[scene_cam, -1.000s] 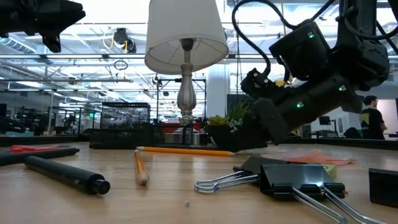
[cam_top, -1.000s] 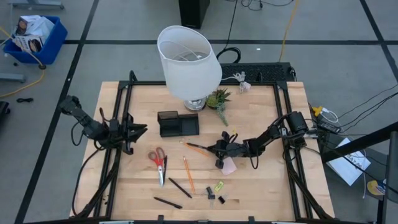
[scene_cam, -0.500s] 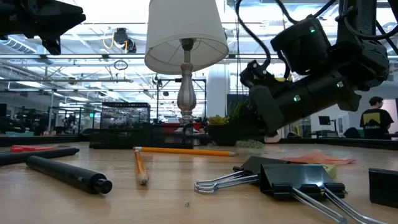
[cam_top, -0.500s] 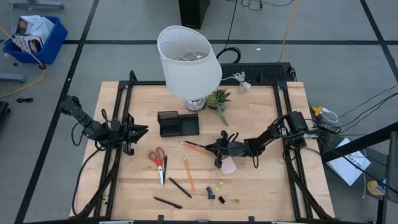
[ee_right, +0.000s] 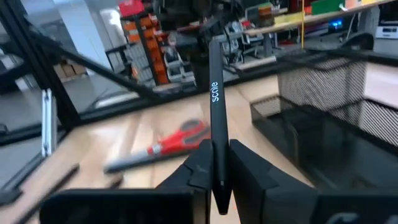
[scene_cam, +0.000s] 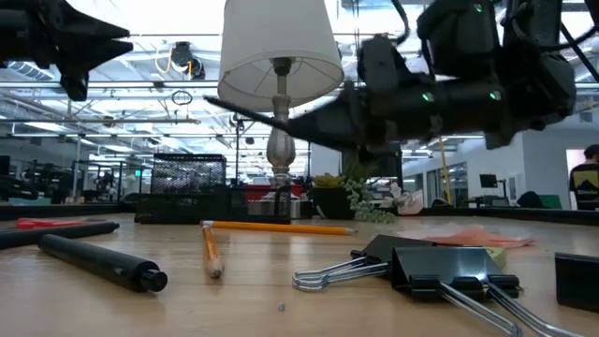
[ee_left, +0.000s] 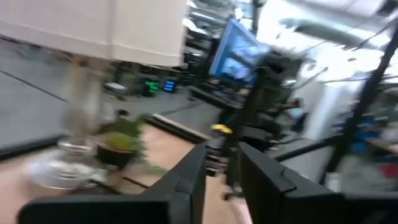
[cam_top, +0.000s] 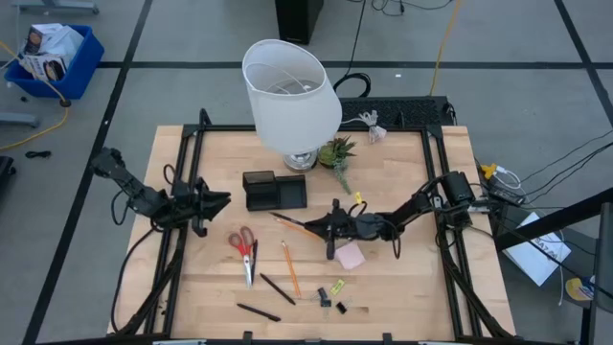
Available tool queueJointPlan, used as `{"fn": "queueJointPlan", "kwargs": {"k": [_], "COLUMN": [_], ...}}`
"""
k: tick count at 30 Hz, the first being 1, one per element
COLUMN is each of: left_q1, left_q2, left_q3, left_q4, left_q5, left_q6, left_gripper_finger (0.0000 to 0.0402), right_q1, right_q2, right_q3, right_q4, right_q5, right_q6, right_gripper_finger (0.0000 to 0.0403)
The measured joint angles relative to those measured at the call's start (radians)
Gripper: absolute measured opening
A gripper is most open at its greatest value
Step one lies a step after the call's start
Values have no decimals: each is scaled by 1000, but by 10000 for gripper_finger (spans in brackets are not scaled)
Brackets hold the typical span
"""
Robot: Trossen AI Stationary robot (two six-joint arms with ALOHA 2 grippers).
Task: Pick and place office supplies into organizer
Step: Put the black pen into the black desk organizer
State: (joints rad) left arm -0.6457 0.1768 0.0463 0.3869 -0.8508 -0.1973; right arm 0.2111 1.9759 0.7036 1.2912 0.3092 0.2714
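Right claw [cam_top: 330, 230] clamped on black pen [ee_right: 216, 118], lifted off tabletop [cam_top: 402, 278]. Mesh organizer [cam_top: 274, 190] just ahead of claw. Left claw [cam_top: 222, 199] beside organizer, fingers slightly parted, empty.

Two dark, jointed arms, matte black all over, with black cables looping along the links. Small green lights glowing on the right arm [scene_cam: 449, 89]. Flat, blunt black fingers [ee_right: 249, 171] on each wrist.

You see red-handled scissors [cam_top: 241, 239], orange pencils [cam_top: 288, 266], a pink sticky-note pad [cam_top: 351, 255], a black organizer [cam_top: 274, 191] and a white lampshade [cam_top: 291, 93] on your pale wood desk [cam_top: 402, 287].
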Motion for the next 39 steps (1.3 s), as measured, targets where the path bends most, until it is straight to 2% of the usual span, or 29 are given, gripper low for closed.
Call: {"fn": "queueJointPlan", "kwargs": {"k": [8, 13, 19, 28, 39], "left_q1": [72, 119, 185, 237, 282], "left_q2": [93, 207, 357, 566, 773], "left_q3": [0, 0, 0, 0, 13], "left_q4": [-2, 6, 115, 341, 502], "left_q5": [109, 115, 163, 306, 325], "left_q6": [-190, -270, -344, -383, -409], "left_gripper_finger": [212, 240, 232, 199, 177], "right_q1": [0, -2, -2, -2, -3], "right_q2": [0, 0, 0, 0, 0], "right_q3": [139, 158, 158, 158, 158], "right_q4": [-123, -133, -137, -142, -153], "right_q5": [3, 4, 4, 12, 30], "right_q6": [-25, -32, -23, -23, -22], "right_gripper_finger": [34, 33, 36, 36, 35]}}
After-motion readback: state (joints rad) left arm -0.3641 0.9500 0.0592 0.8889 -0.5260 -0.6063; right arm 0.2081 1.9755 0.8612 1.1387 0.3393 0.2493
